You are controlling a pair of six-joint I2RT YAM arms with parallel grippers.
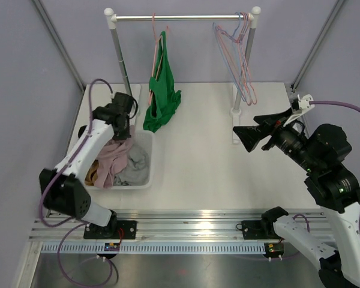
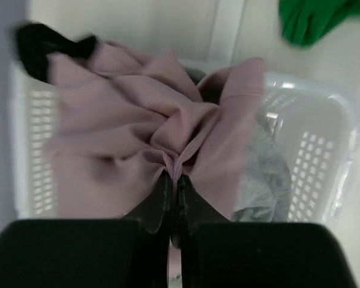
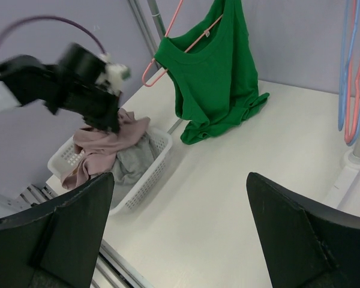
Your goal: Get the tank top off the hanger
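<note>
Right wrist view, upper centre: green tank top [image 3: 213,78], likely limp and light, wants your spread right gripper [image 3: 180,177] at a shoulder [image 3: 171,54]; left gripper [image 2: 174,177] pinches pink cloth [image 2: 120,120].

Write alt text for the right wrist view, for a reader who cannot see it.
A green tank top hangs from a pink hanger, its hem bunched on the white table. Beside it, the left end effector grips a pink garment above a white basket of clothes; the right end effector, open, frames the foreground.
</note>
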